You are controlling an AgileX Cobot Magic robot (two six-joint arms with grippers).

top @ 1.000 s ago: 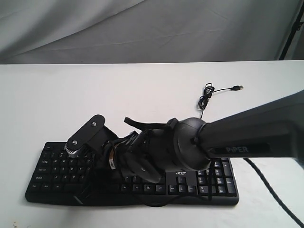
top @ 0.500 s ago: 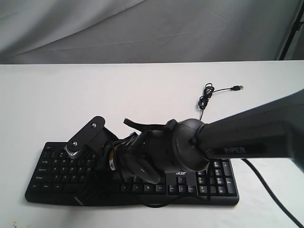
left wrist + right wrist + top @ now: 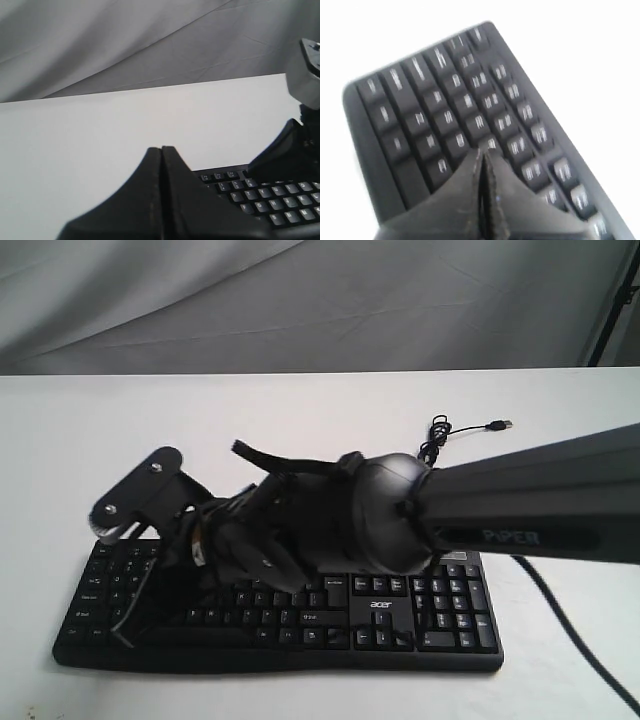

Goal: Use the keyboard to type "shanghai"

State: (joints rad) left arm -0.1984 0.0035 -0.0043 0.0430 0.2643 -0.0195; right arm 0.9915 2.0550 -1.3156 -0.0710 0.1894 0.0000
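In the exterior view, your keyboard (image 3: 400,625) lies flat along the near edge of the white desk (image 3: 300,410). Its thin cable (image 3: 440,435) is coiled on the desk behind its right end. The right arm (image 3: 520,510) reaches in from the right and crosses above the keys, so its wrist hangs over the keyboard's left half.

In the left wrist view, your left pincer (image 3: 161,150) has its fingers pressed together with nothing between them. It is held high above the desk, away from the keyboard.

In the right wrist view, your right pincer (image 3: 482,155) is also pinched together and empty. Its tip is over the blurred letter keys, and you cannot tell whether it touches one.
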